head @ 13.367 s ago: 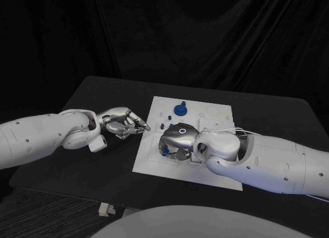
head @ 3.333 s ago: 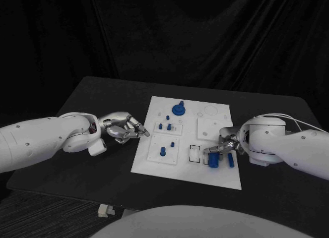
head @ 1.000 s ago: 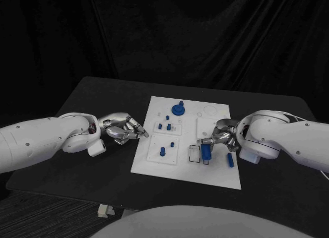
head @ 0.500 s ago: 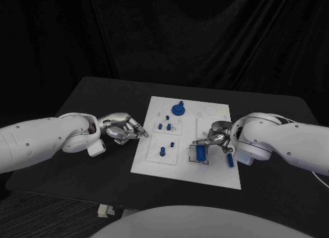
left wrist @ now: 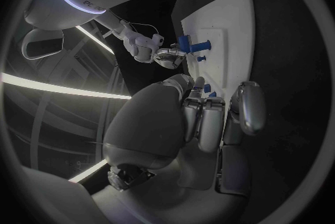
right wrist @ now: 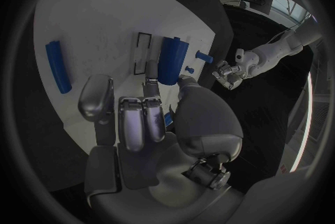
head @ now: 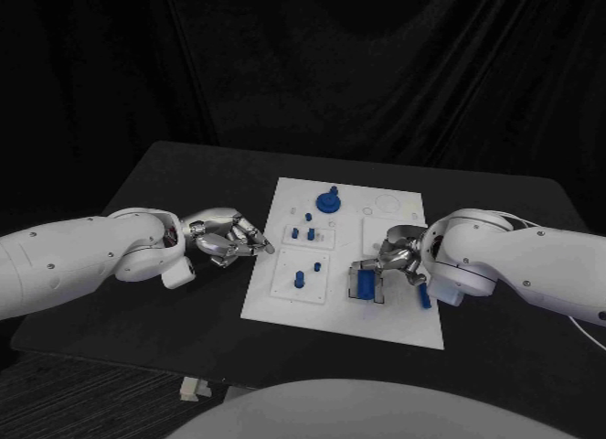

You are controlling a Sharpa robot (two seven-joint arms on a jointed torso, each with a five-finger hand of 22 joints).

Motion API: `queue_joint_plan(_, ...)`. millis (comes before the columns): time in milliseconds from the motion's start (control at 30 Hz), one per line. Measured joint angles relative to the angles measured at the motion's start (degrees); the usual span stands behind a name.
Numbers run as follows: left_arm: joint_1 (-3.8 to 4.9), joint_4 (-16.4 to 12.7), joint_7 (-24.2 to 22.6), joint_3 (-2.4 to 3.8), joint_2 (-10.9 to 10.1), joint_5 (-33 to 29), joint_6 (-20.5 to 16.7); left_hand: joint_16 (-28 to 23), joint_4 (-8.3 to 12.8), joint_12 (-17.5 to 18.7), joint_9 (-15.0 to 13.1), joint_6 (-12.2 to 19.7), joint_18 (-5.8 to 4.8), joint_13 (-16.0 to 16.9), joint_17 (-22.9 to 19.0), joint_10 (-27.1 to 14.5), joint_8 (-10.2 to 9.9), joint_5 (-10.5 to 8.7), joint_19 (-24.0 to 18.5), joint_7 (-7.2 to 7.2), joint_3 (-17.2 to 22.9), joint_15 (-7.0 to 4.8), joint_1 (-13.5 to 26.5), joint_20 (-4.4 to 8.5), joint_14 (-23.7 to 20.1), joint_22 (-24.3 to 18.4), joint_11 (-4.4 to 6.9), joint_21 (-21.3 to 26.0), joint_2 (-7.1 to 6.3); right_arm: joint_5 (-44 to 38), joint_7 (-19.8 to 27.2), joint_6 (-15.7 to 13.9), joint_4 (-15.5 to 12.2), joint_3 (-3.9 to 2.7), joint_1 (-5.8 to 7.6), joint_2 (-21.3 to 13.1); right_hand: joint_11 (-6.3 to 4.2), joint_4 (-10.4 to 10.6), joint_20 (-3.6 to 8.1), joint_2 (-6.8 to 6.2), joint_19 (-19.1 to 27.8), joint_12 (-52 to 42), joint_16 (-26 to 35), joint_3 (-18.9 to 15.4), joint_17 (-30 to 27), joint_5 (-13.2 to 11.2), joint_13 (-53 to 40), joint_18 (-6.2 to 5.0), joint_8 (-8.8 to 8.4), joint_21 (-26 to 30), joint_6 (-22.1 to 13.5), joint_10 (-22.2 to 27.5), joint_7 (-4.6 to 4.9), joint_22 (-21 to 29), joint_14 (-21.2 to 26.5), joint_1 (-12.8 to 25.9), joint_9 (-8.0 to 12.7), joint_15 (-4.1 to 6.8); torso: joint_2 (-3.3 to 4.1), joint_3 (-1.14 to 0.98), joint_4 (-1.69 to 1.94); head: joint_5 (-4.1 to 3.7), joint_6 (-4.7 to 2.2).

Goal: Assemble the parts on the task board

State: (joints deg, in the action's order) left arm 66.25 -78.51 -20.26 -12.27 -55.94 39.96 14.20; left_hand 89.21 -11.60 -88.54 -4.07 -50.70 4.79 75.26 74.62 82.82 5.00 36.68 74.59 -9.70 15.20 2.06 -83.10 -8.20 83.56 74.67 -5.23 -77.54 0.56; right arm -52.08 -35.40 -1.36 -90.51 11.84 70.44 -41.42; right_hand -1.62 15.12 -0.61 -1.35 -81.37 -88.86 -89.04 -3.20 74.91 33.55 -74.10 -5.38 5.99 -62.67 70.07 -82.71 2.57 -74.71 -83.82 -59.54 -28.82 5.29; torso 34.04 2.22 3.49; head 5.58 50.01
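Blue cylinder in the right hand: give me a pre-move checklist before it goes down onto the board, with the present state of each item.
1. Right hand holds the blue cylinder: ok, fingers touch its end.
2. Cylinder over the task board, near the black-outlined slots: ok.
3. Cylinder lined up with a slot: cannot tell.
4. Long blue bar lies apart from the cylinder: ok.
5. Left hand is off the board's left edge, holding nothing: ok.
6. Blue pegs stand to the left of the cylinder, apart from it: ok.
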Motion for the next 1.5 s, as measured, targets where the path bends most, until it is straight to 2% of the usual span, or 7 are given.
queue_joint_plan(67, 0.0, 0.0, 0.0, 0.0, 0.0, 0.0, 0.01, 0.0, 0.0, 0.0, 0.0, 0.0, 0.0, 0.0, 0.0, 0.0, 0.0, 0.0, 0.0, 0.0, 0.0, 0.0, 0.0, 0.0, 0.0, 0.0, 0.0, 0.0, 0.0, 0.01, 0.0, 0.18, 0.01, 0.0, -0.01, 0.04, 0.0, 0.0, 0.0, 0.0, 0.0, 0.0, 0.0, 0.0, 0.0, -0.54, 0.0, 0.0, 0.0, 0.0, -0.08, 0.0, -0.09, 0.0, 0.0, 0.0, -0.43, 0.0, 0.0, 0.0, 0.0, 0.02, 0.0)
queue_joint_plan(400, 0.0, 0.01, 0.03, 0.0, 0.0, 0.0, 0.06, 0.0, 0.0, 0.0, 0.0, 0.0, 0.0, 0.0, 0.0, 0.0, 0.0, 0.0, 0.0, 0.0, 0.0, 0.0, 0.0, 0.0, 0.0, 0.0, 0.0, 0.0, 0.0, 0.09, 0.01, 1.1, 0.03, -0.06, -0.04, 0.12, -0.04, 0.93, -0.21, 1.2, -0.21, 0.0, 0.0, 0.91, 0.0, -9.48, 0.0, 0.01, 0.12, 0.02, -2.42, -0.04, -0.59, 0.0, 0.0, 1.21, -2.24, 0.02, 0.0, 0.0, 0.0, -0.02, 0.0)
queue_joint_plan(633, 0.0, 0.03, 0.05, 0.01, 0.12, 0.0, 0.09, 0.0, 0.0, 0.0, 0.0, 0.0, 0.0, 0.0, 0.0, 0.0, 0.0, 0.0, 0.0, 0.0, 0.0, 0.0, 0.0, 0.0, 0.0, 0.0, 0.0, 0.0, 0.0, 0.11, 0.0, 1.62, 0.12, -0.02, -0.12, 0.21, -0.22, 1.27, -0.21, 1.58, -0.22, 0.0, 0.0, 0.55, 0.0, -17.28, 0.0, 0.0, 0.12, 0.68, -2.45, -0.22, -0.59, 0.0, -0.01, 3.05, -2.67, 0.02, -0.01, -0.01, 0.0, -0.05, 0.0)
queue_joint_plan(767, 0.0, 0.03, 0.05, 0.01, 0.1, 0.0, 0.11, 0.0, 0.0, 0.0, 0.0, 0.0, 0.0, 0.0, 0.0, 0.0, 0.0, 0.0, 0.0, 0.0, 0.0, 0.0, 0.0, 0.0, 0.0, 0.0, 0.0, 0.0, 0.0, 0.11, -0.03, 1.72, 0.3, -0.01, -0.15, 0.27, -0.22, 1.55, -0.21, 1.59, -0.22, 0.0, 0.0, 0.26, 0.0, -17.96, 0.0, 0.0, 0.12, 0.68, -2.43, -0.21, -0.61, 0.0, 0.0, 3.56, -2.84, 0.02, -0.01, -0.01, 0.0, 0.07, 0.0)
queue_joint_plan(833, 0.0, 0.02, 0.06, 0.01, 0.07, 0.0, 0.11, 0.0, 0.0, 0.0, 0.0, 0.0, 0.0, 0.0, 0.0, 0.0, 0.0, 0.0, 0.0, 0.0, 0.0, 0.0, 0.0, 0.0, 0.0, 0.0, 0.0, 0.0, 0.0, 0.11, -0.04, 1.72, 0.41, -0.01, -0.15, 0.28, -0.22, 1.55, -0.21, 3.09, -0.22, 0.0, 0.0, 0.26, 0.0, -17.97, 0.0, 0.01, 0.12, 0.68, -2.52, -0.23, -0.58, 0.0, -0.01, 5.06, -2.92, 0.02, -0.01, -0.01, 0.0, 0.14, 0.0)
queue_joint_plan(1133, -0.01, 0.0, 0.09, 0.0, 0.03, 0.0, 0.16, 0.0, 0.0, 0.0, 0.0, 0.0, 0.0, 0.0, 0.0, 0.0, 0.0, 0.0, 0.0, 0.0, 0.0, 0.0, 0.0, 0.0, 0.0, 0.0, 0.0, 0.0, 0.0, 0.13, -0.05, 1.42, 0.81, -0.02, -0.15, 0.23, -0.22, 1.55, -0.22, 5.59, -0.23, 0.0, 0.0, 0.25, 0.0, -18.24, 0.0, 0.0, 0.73, 0.68, -3.44, -0.22, -0.41, 0.0, 0.0, 7.55, -3.79, 0.02, 0.0, -0.01, 0.01, 0.2, 0.0)
queue_joint_plan(1500, -0.01, -0.05, 0.11, 0.01, -0.08, 0.0, 0.22, 0.0, 0.0, 0.0, 0.0, 0.0, 0.0, 0.0, 0.0, 0.0, 0.0, 0.0, 0.0, 0.0, 0.0, 0.0, 0.0, 0.0, 0.0, 0.0, 0.0, 0.0, 0.0, 0.14, 0.02, -0.02, -0.24, -0.01, -0.16, -1.75, -0.35, 1.4, -0.31, 5.58, -0.33, 0.0, 0.0, -1.79, 0.0, -17.58, 0.0, 0.01, 0.74, 0.68, -3.42, -0.35, -0.43, 0.0, -0.01, 7.54, -4.23, 0.03, 0.0, -0.01, 0.02, 0.4, 0.0)
